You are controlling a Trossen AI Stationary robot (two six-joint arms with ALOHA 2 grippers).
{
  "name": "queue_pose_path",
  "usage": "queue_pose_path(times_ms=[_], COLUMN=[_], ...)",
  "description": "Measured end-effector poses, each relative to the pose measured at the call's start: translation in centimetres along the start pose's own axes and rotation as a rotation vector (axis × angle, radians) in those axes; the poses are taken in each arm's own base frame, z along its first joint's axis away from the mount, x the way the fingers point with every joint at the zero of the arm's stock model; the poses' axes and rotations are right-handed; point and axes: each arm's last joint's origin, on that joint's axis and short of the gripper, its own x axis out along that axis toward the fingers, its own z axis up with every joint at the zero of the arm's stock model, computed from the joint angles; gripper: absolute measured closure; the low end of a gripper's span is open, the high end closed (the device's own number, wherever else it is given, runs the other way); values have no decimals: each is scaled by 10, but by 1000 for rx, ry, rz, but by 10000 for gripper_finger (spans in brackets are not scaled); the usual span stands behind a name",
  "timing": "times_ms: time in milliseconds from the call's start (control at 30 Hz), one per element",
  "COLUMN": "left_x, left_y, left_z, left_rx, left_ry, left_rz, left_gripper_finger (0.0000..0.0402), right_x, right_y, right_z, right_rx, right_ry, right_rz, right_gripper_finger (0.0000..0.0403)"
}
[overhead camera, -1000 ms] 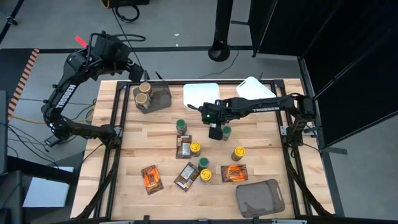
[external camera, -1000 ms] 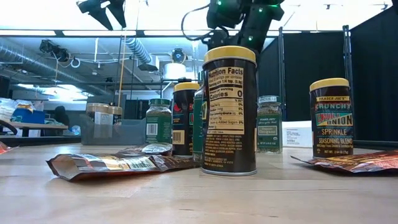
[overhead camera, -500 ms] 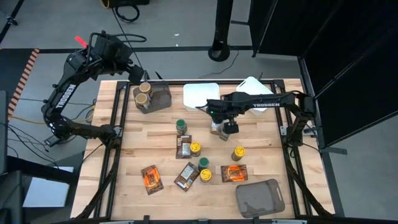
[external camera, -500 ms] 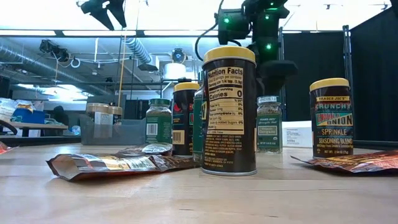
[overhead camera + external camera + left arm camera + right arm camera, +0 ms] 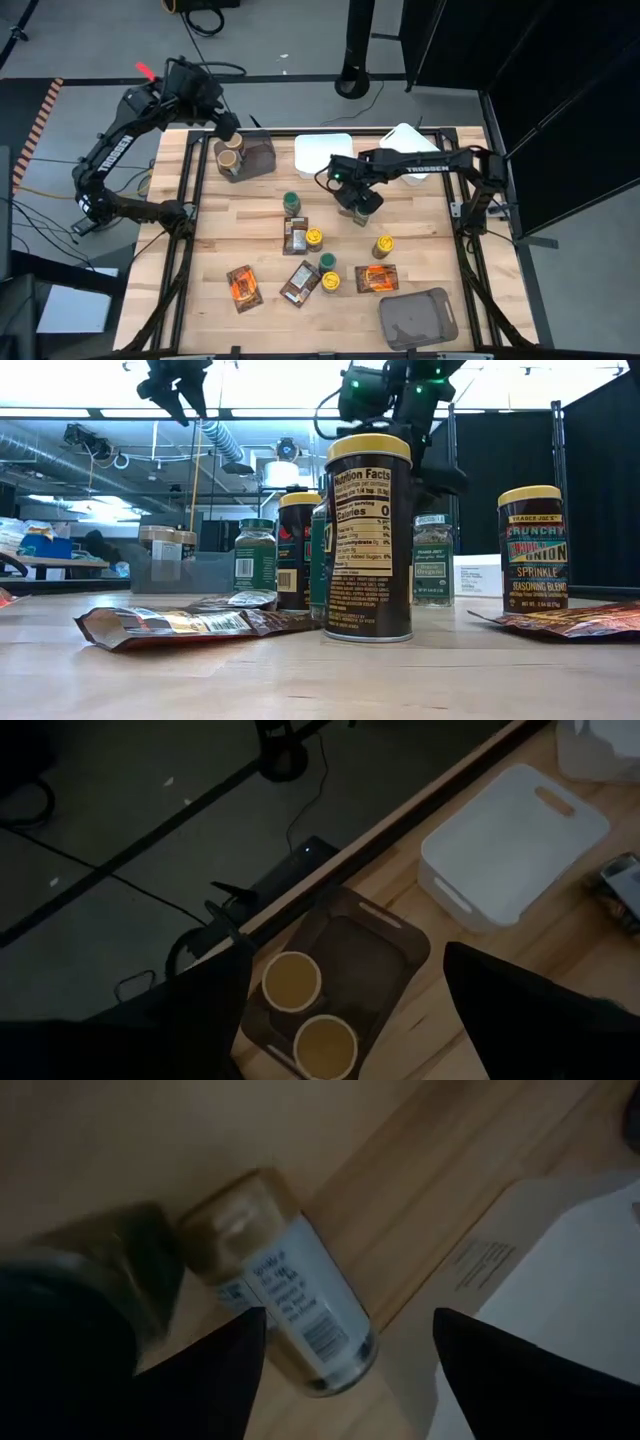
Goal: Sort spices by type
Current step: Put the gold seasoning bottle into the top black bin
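Your right hand (image 5: 362, 203) sits just above the middle of the worktop (image 5: 250, 225) in the overhead frame, below the white tray (image 5: 322, 152). Its wrist camera shows the two dark fingers (image 5: 200, 1370) spread wide, with a small jar (image 5: 285, 1320) lying between them; whether the jar rests on the wood or is tipped in that view is hard to say, since the picture is blurred. Nothing is pinched.

Your left hand (image 5: 228, 128) hovers at the upper left of the overhead frame, over the brown-grey bin (image 5: 258, 155). Its fingers (image 5: 520, 1005) stand apart and hold nothing. Two tan-lidded jars (image 5: 232, 150) already stand upright in that bin, side by side at its left end.

The remaining spices are scattered over the centre and lower half of the worktop. A green-lidded jar (image 5: 291, 202) stands left of centre, with a brown packet (image 5: 296, 235) and a yellow-lidded jar (image 5: 314, 237) just below it. Further down sit a second green-lidded jar (image 5: 327, 262), another yellow-lidded jar (image 5: 331, 282) and a second brown packet (image 5: 299, 283). An orange packet (image 5: 242, 286) lies at the lower left, another orange packet (image 5: 377, 277) at lower right of centre, and a third yellow-lidded jar (image 5: 383, 246) just above it. A second grey bin (image 5: 418, 318) lies in the lower right corner.
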Motion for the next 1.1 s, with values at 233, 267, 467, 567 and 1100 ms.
queue_pose_path(times_ms=[233, 267, 467, 567, 1100], left_x=[3, 3, 3, 3, 3], left_y=[0, 0, 0, 0, 0], left_z=[-1, -1, 1, 1, 1], left_rx=[-10, -10, -13, -14, -14], left_ry=[5, 5, -12, -15, -14], left_rz=[1, 1, 1, 1, 1], left_gripper_finger=[65, 65, 65, 65, 65], right_x=[24, 27, 30, 34, 76], right_y=[10, 12, 13, 13, 14], right_z=[-20, -20, -13, -14, -2], right_rx=[-44, -64, -210, -254, -243], right_ry=[12, 5, -60, -90, 53], right_rz=[70, 63, 24, 41, 2], right_gripper_finger=[114, 114, 114, 116, 148])
